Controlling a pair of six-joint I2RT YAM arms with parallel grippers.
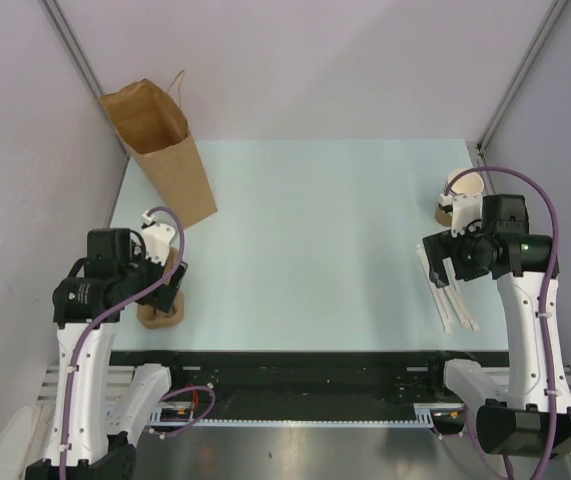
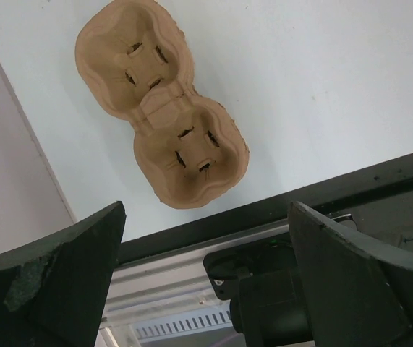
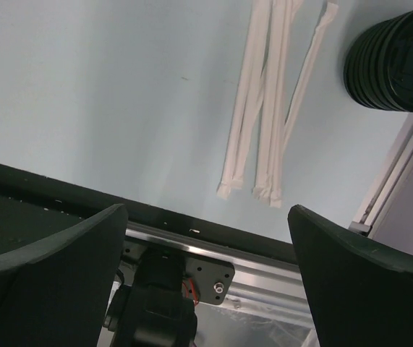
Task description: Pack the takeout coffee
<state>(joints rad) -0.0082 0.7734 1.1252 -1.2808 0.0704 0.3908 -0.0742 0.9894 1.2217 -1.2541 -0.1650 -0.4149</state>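
Note:
No lidded coffee cup shows in any view; the takeout coffee's cups are at the right. A brown paper bag [image 1: 160, 150] stands open at the back left of the table. My left gripper [image 1: 172, 275] [image 2: 206, 211] is open and empty, above a tan two-cup pulp carrier [image 1: 160, 315] [image 2: 164, 108] near the front left edge. My right gripper [image 1: 443, 262] [image 3: 207, 211] is open and empty, above several paper-wrapped straws [image 1: 453, 300] [image 3: 264, 108] at the right.
A stack of lidless tan cups [image 1: 460, 193] stands at the right, partly behind my right arm. A stack of black lids [image 3: 398, 61] lies beside the straws. The table's black front edge [image 1: 305, 358] runs below both grippers. Walls close in left and right.

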